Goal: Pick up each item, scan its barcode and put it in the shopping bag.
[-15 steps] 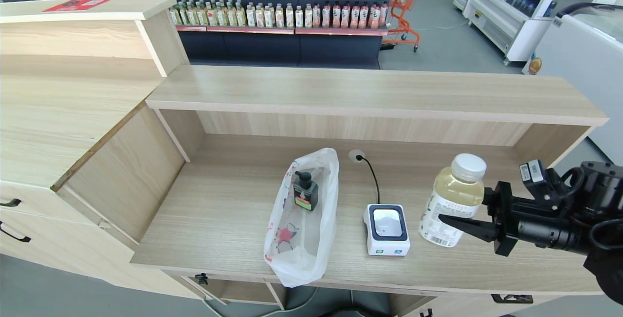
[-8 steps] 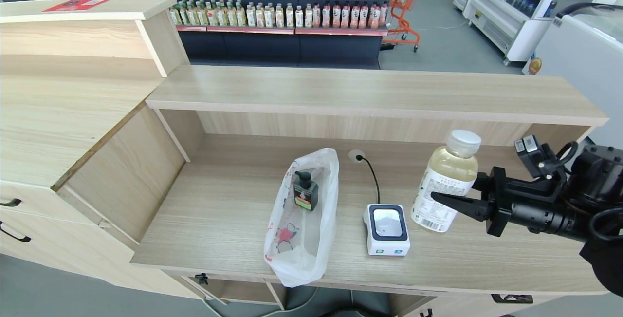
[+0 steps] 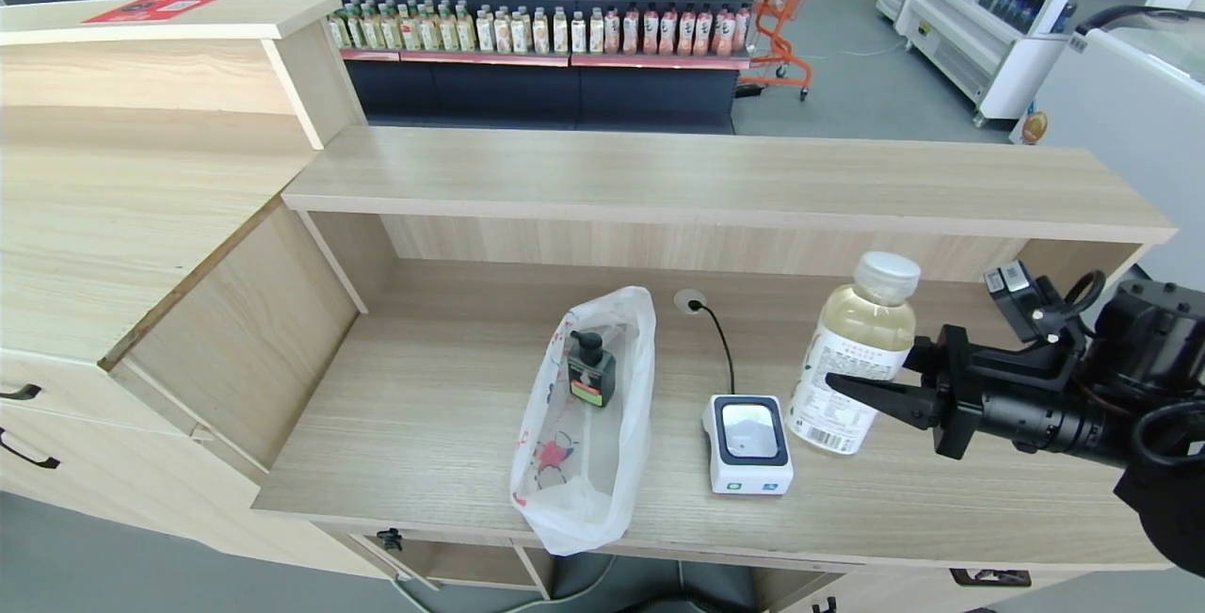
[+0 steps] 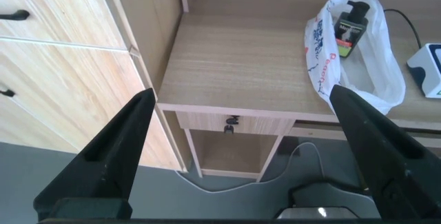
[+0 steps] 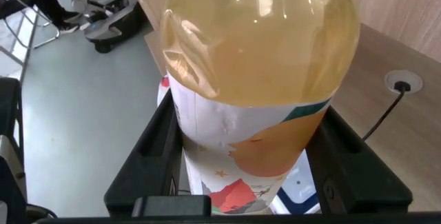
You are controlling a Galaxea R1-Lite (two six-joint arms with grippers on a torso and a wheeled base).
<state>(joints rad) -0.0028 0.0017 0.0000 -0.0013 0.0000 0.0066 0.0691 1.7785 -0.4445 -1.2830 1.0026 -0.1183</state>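
- Just right of the barcode scanner (image 3: 748, 441), the right gripper (image 3: 847, 365) holds the juice bottle (image 3: 866, 330).
- Left of that barcode scanner, the shopping bag (image 3: 584, 462) contains 1 pump bottle (image 3: 591, 373).
- The left gripper (image 4: 241, 93) stands wide.

right wrist view: bottle (image 5: 262, 65) cap cut off | left wrist view: scanner (image 4: 428, 69) half cut off | head view: barcode (image 3: 830, 438) illegibly small
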